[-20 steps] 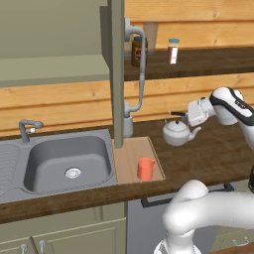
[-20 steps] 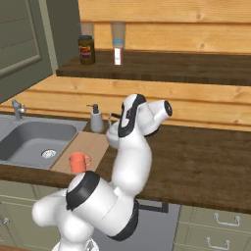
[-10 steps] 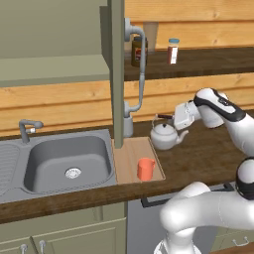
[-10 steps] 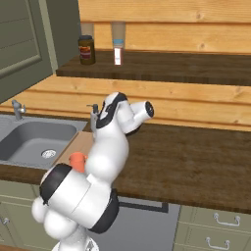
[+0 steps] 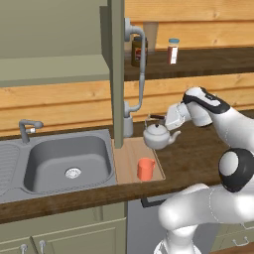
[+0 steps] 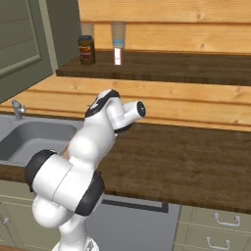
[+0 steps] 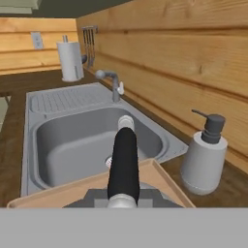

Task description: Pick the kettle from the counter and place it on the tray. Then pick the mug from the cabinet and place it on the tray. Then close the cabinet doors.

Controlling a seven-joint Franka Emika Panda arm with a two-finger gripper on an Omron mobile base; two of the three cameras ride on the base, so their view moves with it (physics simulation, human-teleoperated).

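Lying behind the counter's front edge beside the sink, the tray (image 5: 129, 166) carries the orange mug (image 5: 145, 169) near its front. The kettle (image 5: 158, 137) hangs over the tray's back right corner, the claw (image 5: 159, 119) clamped on its black handle (image 7: 124, 162).

Arm (image 5: 233, 124): glossy white rounded link shells, bulbous at the joints. Dark grey to black bands and round end caps mark each joint. Hand block (image 5: 174, 116) pale grey, boxy. No cables visible.
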